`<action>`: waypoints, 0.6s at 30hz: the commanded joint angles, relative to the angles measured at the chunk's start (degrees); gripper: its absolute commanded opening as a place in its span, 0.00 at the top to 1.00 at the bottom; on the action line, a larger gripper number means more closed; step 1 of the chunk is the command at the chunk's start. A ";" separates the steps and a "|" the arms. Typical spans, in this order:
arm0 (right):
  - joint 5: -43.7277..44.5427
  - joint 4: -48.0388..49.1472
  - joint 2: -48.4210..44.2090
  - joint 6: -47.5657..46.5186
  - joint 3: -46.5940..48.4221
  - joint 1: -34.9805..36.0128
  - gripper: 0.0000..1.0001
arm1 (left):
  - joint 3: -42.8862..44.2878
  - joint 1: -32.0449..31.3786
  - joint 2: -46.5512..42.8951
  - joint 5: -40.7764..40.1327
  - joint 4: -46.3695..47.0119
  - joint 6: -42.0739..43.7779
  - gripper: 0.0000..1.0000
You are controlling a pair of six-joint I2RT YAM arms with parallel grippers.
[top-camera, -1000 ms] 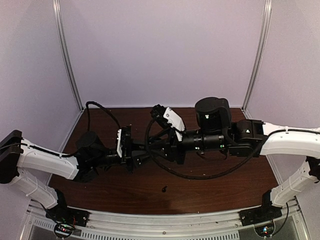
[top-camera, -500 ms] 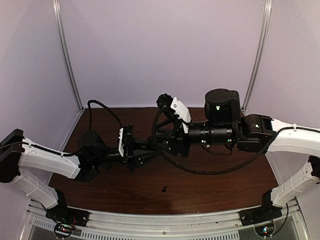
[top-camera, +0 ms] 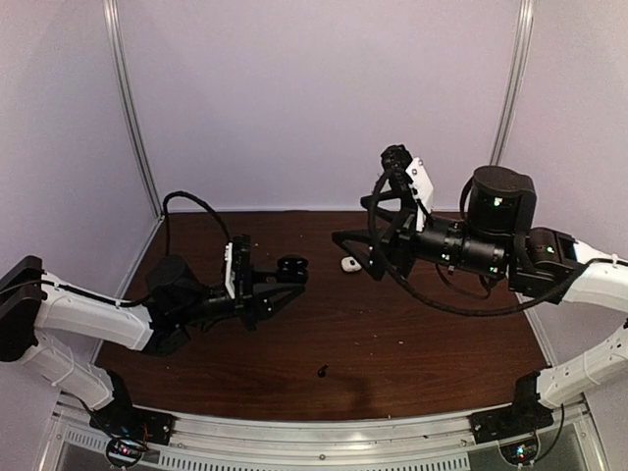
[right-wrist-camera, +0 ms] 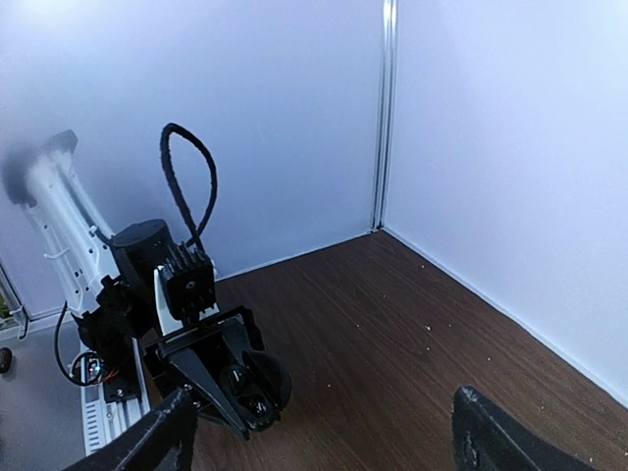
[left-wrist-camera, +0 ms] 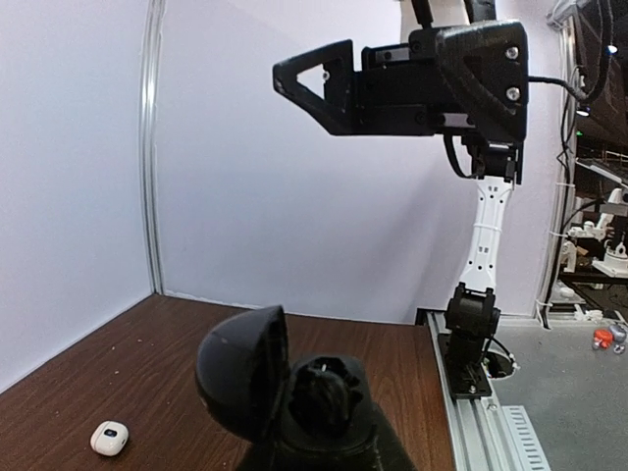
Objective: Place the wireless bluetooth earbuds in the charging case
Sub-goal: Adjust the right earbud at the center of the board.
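Observation:
My left gripper [top-camera: 282, 283] is shut on a black charging case [top-camera: 290, 267], held high above the table with its lid [left-wrist-camera: 238, 371] swung open. The right wrist view shows two glossy dark shapes in the case [right-wrist-camera: 245, 390]; I cannot tell whether they are earbuds. One small black earbud [top-camera: 322, 371] lies on the table near the front. My right gripper [top-camera: 353, 233] hangs open and empty, raised to the right of the case. Its fingers [right-wrist-camera: 147, 444] stand wide apart at the bottom of its own view.
A small white closed case [top-camera: 349, 263] lies on the brown table [top-camera: 412, 343] between the two grippers, also low left as the white case [left-wrist-camera: 109, 438] in the left wrist view. Pale walls close in the back and both sides.
My right gripper has lifted away from the black case, up and to the right, and opened wide. The open case and the white case, covered before, now show.

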 commanded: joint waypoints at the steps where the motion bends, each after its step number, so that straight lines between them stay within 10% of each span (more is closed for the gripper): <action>1: 1.69 -4.07 0.81 3.91 -2.56 -0.83 0.09 | -2.93 1.48 -4.16 -4.43 0.93 -3.00 0.93; 9: -18.32 -15.76 7.38 -6.43 -4.69 -0.79 0.17 | -7.08 3.63 -11.73 -8.86 -7.18 -5.17 0.93; 18: -18.75 -21.91 24.47 -23.59 -0.84 -0.36 0.34 | -7.90 4.81 -14.73 -10.40 -11.43 -7.23 0.93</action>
